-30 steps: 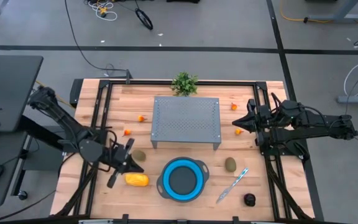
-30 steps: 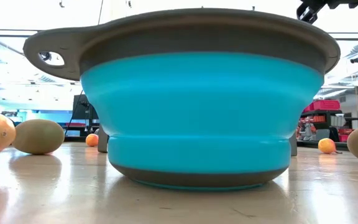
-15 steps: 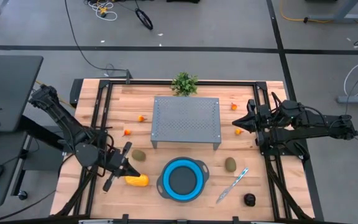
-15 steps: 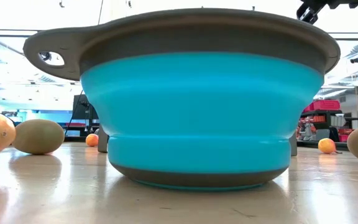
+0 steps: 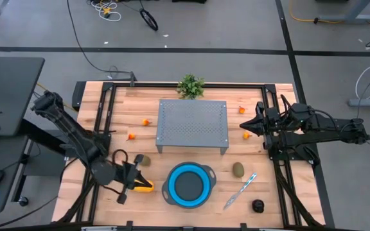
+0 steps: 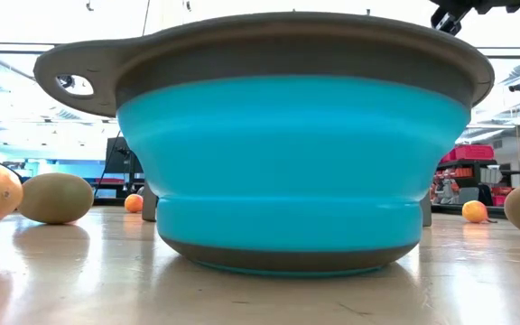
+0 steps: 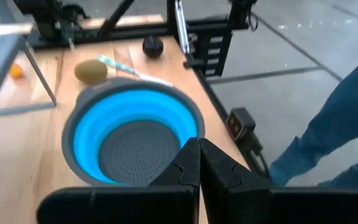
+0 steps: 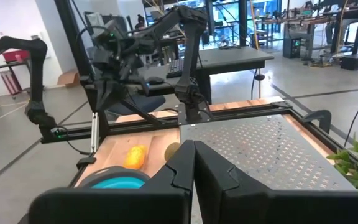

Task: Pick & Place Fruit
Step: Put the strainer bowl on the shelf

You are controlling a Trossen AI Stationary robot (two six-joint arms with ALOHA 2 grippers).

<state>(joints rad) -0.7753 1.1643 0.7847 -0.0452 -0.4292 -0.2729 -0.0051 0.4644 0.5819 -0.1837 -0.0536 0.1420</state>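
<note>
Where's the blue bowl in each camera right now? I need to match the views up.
High view: blue bowl near the table's front edge, in the middle.
Low view: fills most of the picture, close to the camera.
Left wrist view: just beyond the shut left pincer, bowl rim at.
Right wrist view: only a sliver of it, beside the pincer's fingers.
Shared landmark: the yellow-orange oblong fruit, lying beside the bowl.

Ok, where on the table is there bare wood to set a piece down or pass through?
Bare wood lies between the metal rack and the blue bowl, and along the near right edge between the knife and the black fruit. It is crowded at the near left, where the left gripper sits by the yellow-orange fruit and an olive-brown oval.
</note>
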